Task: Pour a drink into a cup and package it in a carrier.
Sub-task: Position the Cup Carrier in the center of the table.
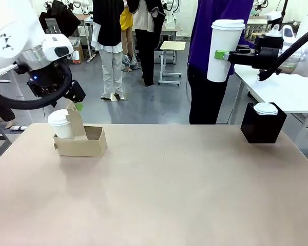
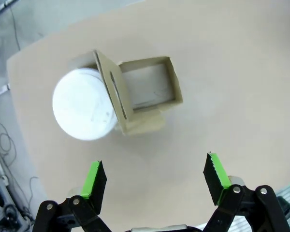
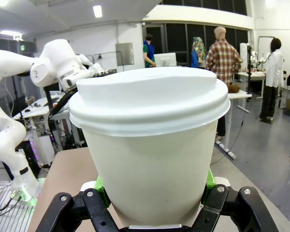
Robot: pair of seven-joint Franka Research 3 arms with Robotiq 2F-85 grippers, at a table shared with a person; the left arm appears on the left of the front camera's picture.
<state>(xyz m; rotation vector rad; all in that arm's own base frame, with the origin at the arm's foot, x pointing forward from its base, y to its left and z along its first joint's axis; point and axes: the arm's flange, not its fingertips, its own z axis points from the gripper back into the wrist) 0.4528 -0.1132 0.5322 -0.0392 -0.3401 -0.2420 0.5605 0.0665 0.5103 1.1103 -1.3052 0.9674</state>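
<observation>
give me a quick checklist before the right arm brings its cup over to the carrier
1. Right gripper shut on the held cup, cup upright: ok
2. Lid seated on the held cup: ok
3. Carrier has a free slot beside the second cup: ok
4. Left gripper clear of the carrier: not ok, it hangs open right above it
5. Table bare between the held cup and the carrier: ok

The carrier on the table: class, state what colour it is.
Plain light brown cardboard. The carrier shows best in the left wrist view, seen from above.
</observation>
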